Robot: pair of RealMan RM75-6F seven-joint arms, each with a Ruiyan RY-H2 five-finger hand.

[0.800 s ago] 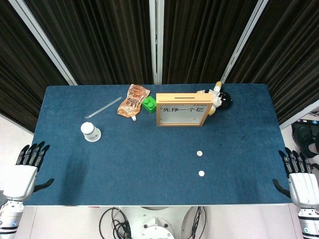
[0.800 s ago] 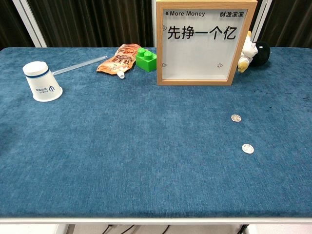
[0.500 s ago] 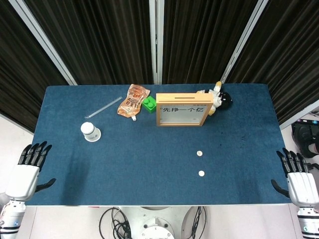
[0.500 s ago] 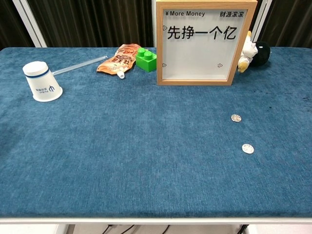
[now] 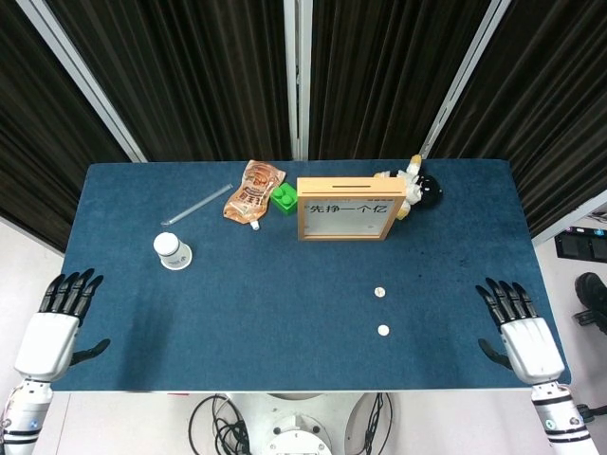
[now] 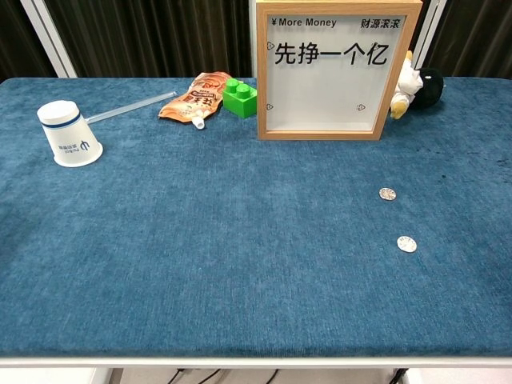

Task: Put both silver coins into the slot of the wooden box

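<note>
Two coins lie flat on the blue table, well apart from the wooden box; left hand and right hand hover spread, holding nothing.

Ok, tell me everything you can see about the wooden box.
The wooden box is a light wood frame around a white front panel printed "More Money" with black Chinese characters. It stands upright at the back of the blue table, with a dark slot along its top edge. A green block sits at its left, a plush toy at its right.
</note>
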